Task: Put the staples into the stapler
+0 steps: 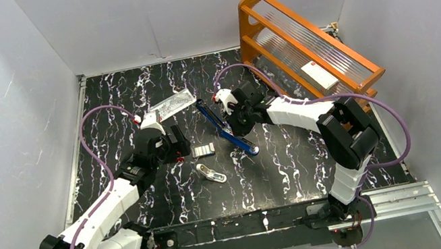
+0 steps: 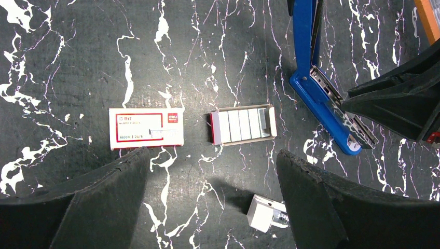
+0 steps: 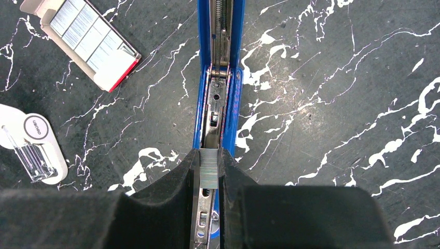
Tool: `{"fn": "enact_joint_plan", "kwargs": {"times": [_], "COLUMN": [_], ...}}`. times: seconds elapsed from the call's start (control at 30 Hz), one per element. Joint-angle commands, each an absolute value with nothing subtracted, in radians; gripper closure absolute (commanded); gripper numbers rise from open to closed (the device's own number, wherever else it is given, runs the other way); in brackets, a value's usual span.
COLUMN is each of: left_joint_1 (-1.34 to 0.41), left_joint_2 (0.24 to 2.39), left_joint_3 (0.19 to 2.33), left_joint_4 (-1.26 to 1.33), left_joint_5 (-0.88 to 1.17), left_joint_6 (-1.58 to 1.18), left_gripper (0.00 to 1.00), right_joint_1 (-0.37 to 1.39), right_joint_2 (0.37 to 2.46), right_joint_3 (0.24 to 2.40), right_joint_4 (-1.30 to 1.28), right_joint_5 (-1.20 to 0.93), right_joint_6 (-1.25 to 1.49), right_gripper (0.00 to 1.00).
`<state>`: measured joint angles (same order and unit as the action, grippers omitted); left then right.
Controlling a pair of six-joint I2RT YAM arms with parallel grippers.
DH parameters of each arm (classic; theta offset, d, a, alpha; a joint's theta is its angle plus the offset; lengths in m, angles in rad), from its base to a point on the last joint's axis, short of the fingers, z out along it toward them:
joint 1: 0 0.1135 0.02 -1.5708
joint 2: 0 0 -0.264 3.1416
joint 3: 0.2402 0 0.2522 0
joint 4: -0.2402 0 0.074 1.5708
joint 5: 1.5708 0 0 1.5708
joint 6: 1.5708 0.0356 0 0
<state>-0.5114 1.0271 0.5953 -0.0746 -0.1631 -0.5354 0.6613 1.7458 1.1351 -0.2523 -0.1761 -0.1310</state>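
The left gripper [image 2: 212,155] hung over the worktop [image 1: 129,86] left of centre with its jaws spread wide and nothing between them, probably kept there out of the way of the loading. Below it lay the red-and-white staple box [image 2: 146,128]. Just right of that, and apart from it, was an open cardboard tray holding the staples [image 2: 244,124], flat grey strips side by side near the worktop's centre. Toward the near edge sat a small white oblong gadget [image 2: 267,213], apart from both. Right of the tray the blue stapler [image 2: 305,46] lay swung open, its silver rail [image 3: 215,104] bared upward so a strip could drop in. The right gripper [image 3: 208,155] was clamped on a single staple strip [image 3: 208,176], held lengthwise directly over the rail, seemingly lined up for seating; whether it touched the rail I could not tell. A clear plastic packet [image 1: 172,104] lay toward the far edge and an orange rack [image 1: 307,47] stood at the far right corner, neither in the way
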Motion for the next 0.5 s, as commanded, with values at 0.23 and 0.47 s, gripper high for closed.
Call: {"fn": "enact_joint_plan", "kwargs": {"times": [0.23,0.47], "left_joint_1": [-0.509,-0.509], "left_joint_2": [1.028,1.026], "left_joint_3": [0.603,0.601], "left_joint_4": [-0.060,-0.058], "left_joint_5": [-0.167,-0.167], "left_joint_6": [-0.530,-0.531], "left_gripper": [0.12,0.12], "right_joint_1": [0.657,0.657], "right_joint_2": [1.681,1.675], "right_joint_3": [1.157,1.155], "right_joint_4": [-0.220,-0.216], "right_joint_5": [-0.180,-0.168], "right_joint_6": [-0.114,-0.107], "right_gripper": [0.91,0.91]}}
